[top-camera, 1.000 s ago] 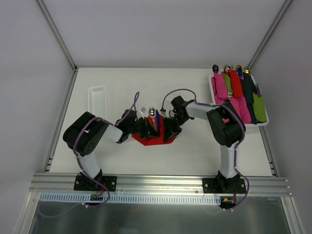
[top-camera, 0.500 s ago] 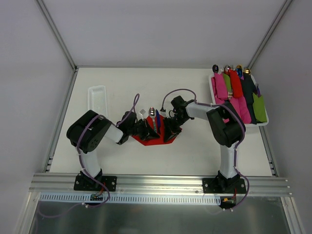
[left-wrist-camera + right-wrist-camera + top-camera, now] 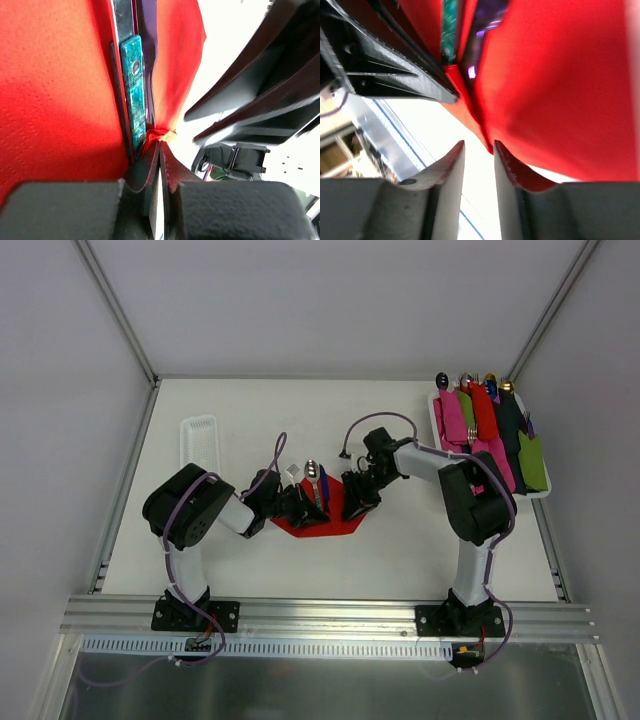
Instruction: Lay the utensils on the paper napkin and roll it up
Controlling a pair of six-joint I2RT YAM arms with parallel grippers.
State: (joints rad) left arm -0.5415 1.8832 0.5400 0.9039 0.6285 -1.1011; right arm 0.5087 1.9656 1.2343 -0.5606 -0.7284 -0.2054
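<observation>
Your left gripper (image 3: pixel 159 146) has its fingers pressed together on a small fold of the paper napkin (image 3: pixel 60 100), right at their tips. The utensils (image 3: pixel 133 85) lie on the paper just beyond those tips, running away from them. Your right gripper (image 3: pixel 476 150) has its fingers (image 3: pixel 447 170) slightly apart and grips nothing; the napkin's edge sits just ahead of them. The paper looks thin, limp and easy to tear, and the utensils look stiff and slick. Take the loose edge rather than the metal, and roll gently.
</observation>
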